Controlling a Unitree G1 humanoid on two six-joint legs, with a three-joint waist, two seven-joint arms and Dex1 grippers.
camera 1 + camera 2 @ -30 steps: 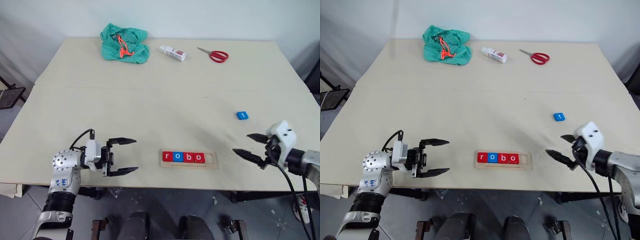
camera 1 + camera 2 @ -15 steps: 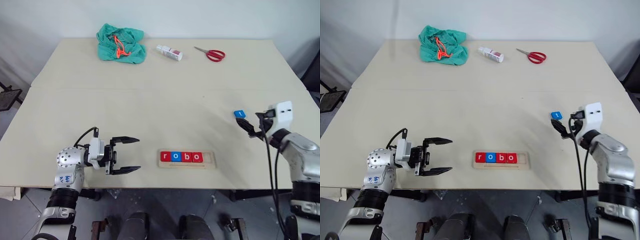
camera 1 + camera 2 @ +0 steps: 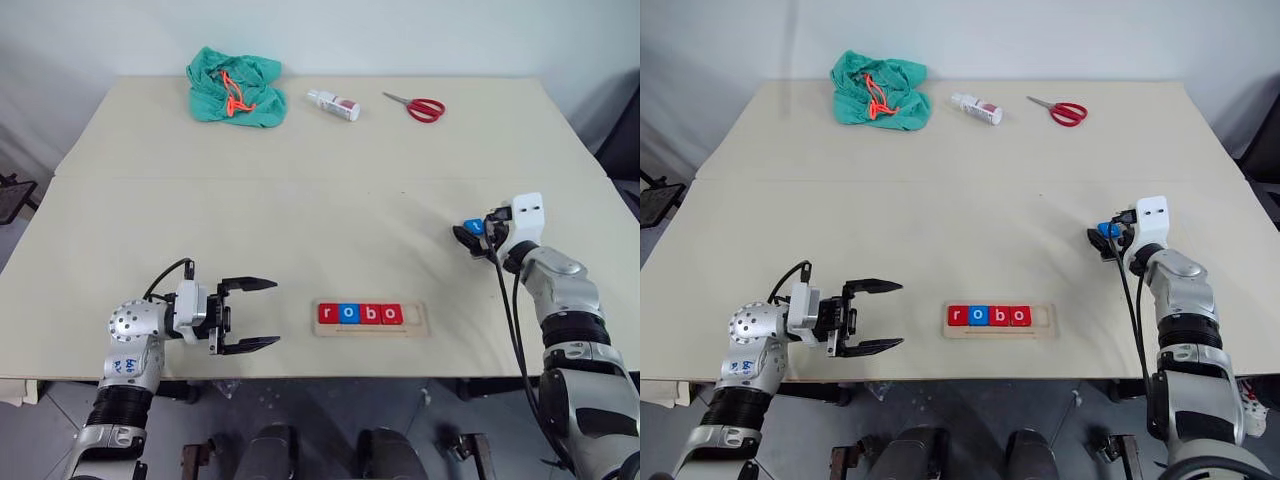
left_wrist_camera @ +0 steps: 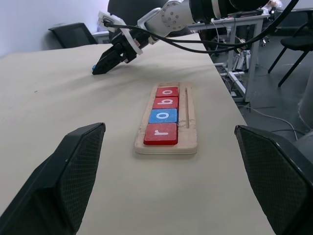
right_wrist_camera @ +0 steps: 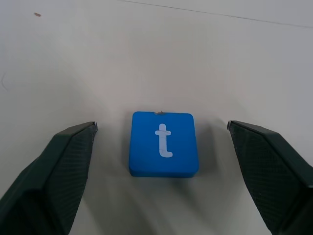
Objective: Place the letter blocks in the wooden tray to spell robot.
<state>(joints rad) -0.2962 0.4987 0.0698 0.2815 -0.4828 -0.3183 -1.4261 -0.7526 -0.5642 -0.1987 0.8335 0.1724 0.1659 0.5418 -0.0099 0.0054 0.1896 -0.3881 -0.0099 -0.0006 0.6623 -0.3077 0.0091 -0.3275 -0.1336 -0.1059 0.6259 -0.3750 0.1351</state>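
A cream table (image 3: 300, 220) stands against a pale wall (image 3: 400, 35).

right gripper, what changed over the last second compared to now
The right gripper moved from the near table edge forward to the blue t block; its open fingers now flank the block, which lies flat on the table, not yet gripped. The left gripper stayed open where it was. The wooden tray holds r, o, b, o as before, and the t block has not moved.
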